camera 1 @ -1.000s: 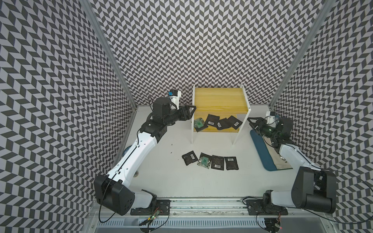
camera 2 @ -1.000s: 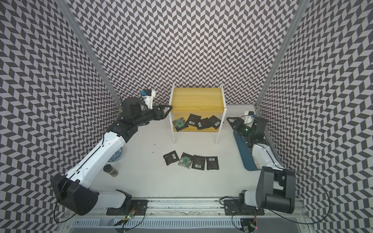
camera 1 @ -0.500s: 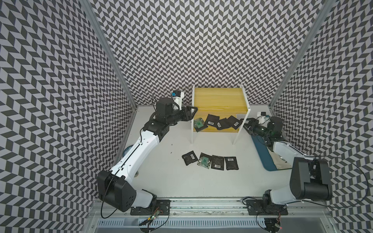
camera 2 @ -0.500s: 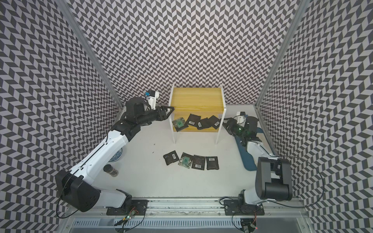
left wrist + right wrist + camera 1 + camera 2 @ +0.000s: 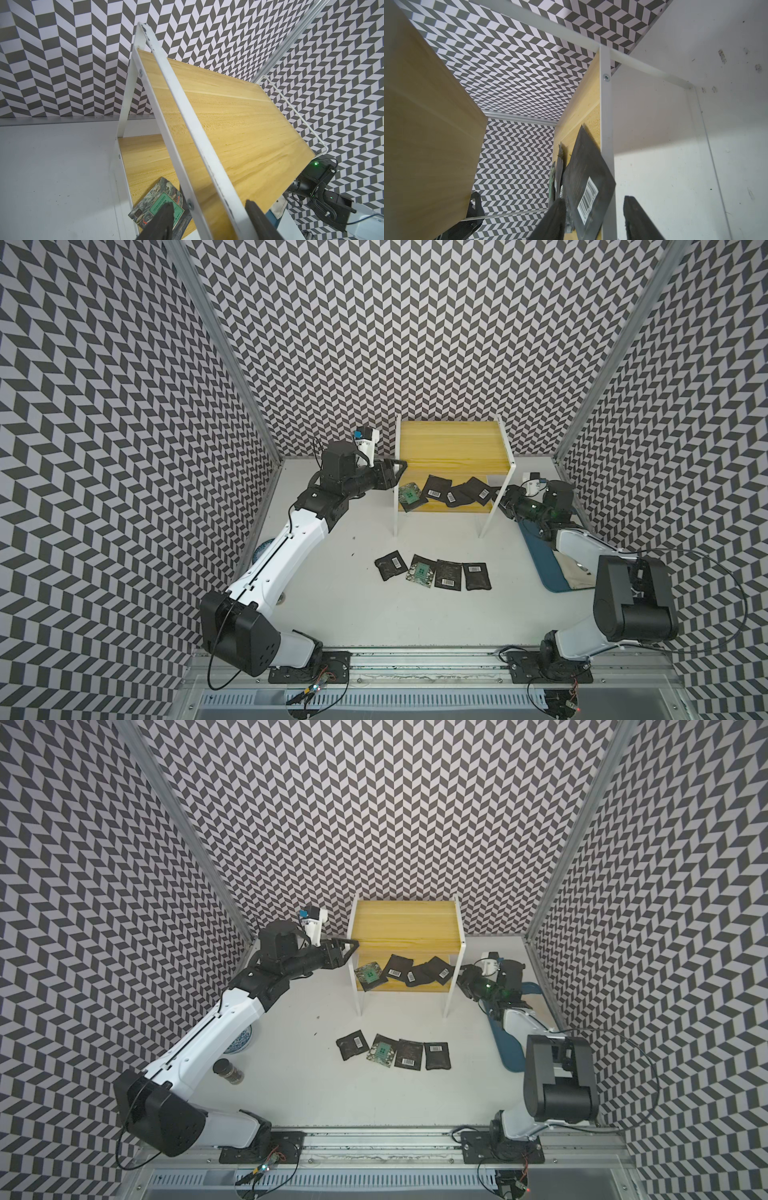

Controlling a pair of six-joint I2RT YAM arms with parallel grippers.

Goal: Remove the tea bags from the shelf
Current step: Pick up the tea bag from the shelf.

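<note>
- The white tabletop (image 5: 353,614) fills the lower middle of both top views, with specks of dirt left of centre.
- The shelf (image 5: 453,448) stands on the tabletop at the upper centre, against the back wall, on thin white legs.
- On the shelf's lower board (image 5: 453,508), four tea bags (image 5: 436,488) lie in a loose, overlapping row; the leftmost (image 5: 411,497) is green-faced and reaches the board's front edge.
- Four more tea bags lie flat on the tabletop below the shelf, side by side in a row; the second from the left (image 5: 422,571) is green-faced.
- A dark blue tray (image 5: 540,560) lies at the right edge.
- A blue-and-white bowl (image 5: 239,1044) and a dark jar (image 5: 227,1071) stand at the left in a top view.
</note>
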